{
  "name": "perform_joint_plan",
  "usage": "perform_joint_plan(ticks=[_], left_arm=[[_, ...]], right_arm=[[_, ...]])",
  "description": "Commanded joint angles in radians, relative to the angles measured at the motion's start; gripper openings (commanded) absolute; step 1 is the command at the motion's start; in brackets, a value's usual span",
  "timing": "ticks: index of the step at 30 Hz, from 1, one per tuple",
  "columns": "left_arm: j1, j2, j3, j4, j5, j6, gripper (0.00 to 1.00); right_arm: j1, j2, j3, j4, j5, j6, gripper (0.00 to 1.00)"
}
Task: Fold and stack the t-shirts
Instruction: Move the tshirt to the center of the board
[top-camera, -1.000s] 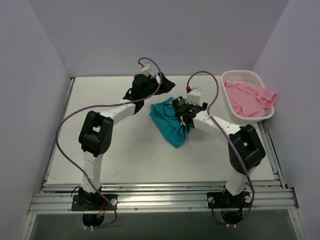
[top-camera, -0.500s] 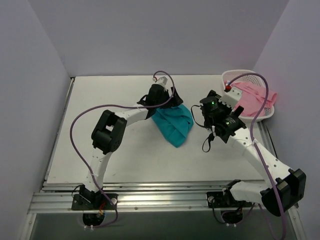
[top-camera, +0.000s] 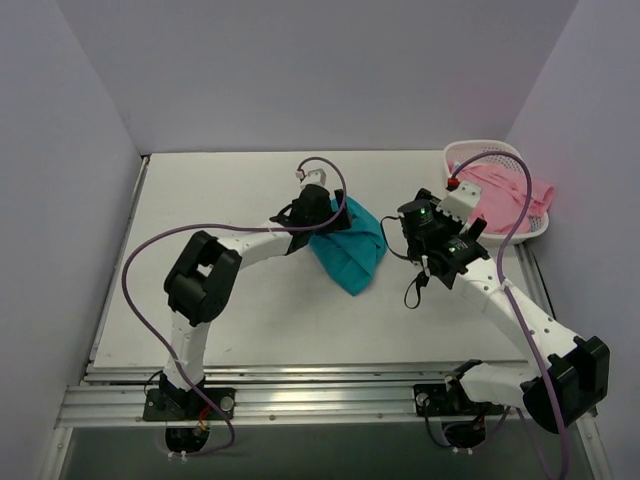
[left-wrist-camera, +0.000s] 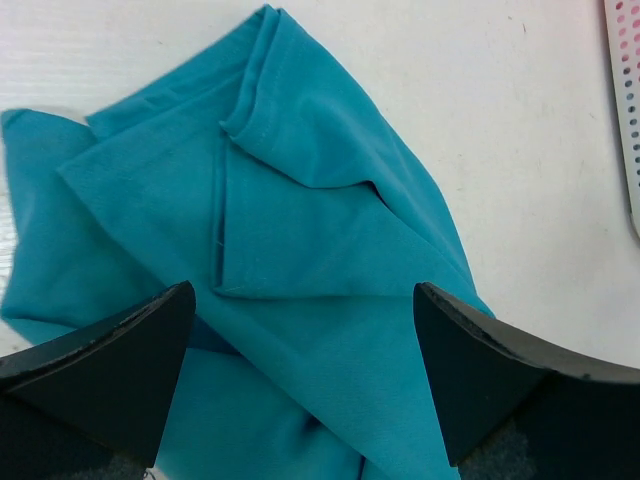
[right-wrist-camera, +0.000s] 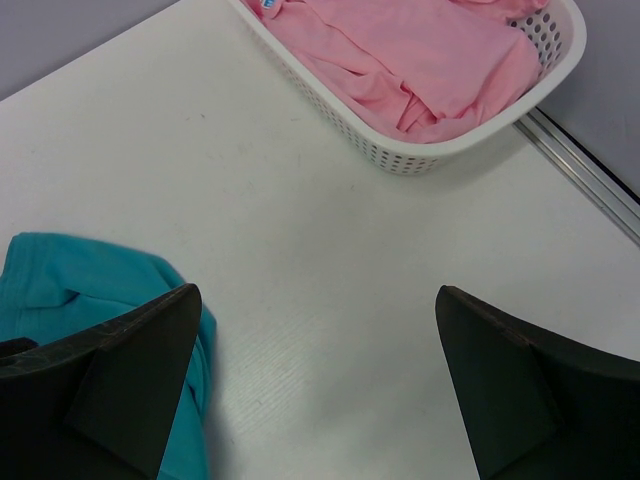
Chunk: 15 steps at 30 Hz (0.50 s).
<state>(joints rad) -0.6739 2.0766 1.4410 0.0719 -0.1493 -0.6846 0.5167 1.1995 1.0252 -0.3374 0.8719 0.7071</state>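
Note:
The teal t-shirt lies crumpled in a heap at the table's middle; its folds fill the left wrist view, and its edge shows in the right wrist view. My left gripper is open and empty, low over the heap's left edge, its fingers spread above the cloth. The pink t-shirt lies bunched in the white basket, also in the right wrist view. My right gripper is open and empty above bare table, between the teal shirt and the basket.
The white lattice basket stands at the back right, by the metal rail along the table's right edge. Grey walls close in the left, back and right. A purple cable loops over each arm.
The right arm swung off the teal shirt to the right, toward the basket, then held nearly still. The left gripper came forward from the table's back onto the shirt's left edge.

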Motion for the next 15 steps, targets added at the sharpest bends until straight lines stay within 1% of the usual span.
perform_joint_plan(ticks=[1, 6, 11, 15], left_arm=[[0.005, -0.073, -0.019, 0.011, -0.076, 0.029, 1.00], [0.007, -0.073, -0.016, 0.020, -0.092, 0.043, 1.00], [0.007, -0.023, 0.018, 0.055, -0.064, 0.049, 1.00], [0.008, 0.020, 0.055, 0.052, -0.050, 0.046, 1.00]], right_arm=[[-0.004, -0.021, -0.008, -0.014, 0.018, 0.006, 1.00], [-0.003, -0.023, -0.011, -0.012, 0.021, 0.006, 1.00], [-0.003, -0.015, -0.014, -0.008, 0.018, 0.006, 1.00], [-0.003, -0.015, -0.016, -0.009, 0.021, 0.003, 1.00]])
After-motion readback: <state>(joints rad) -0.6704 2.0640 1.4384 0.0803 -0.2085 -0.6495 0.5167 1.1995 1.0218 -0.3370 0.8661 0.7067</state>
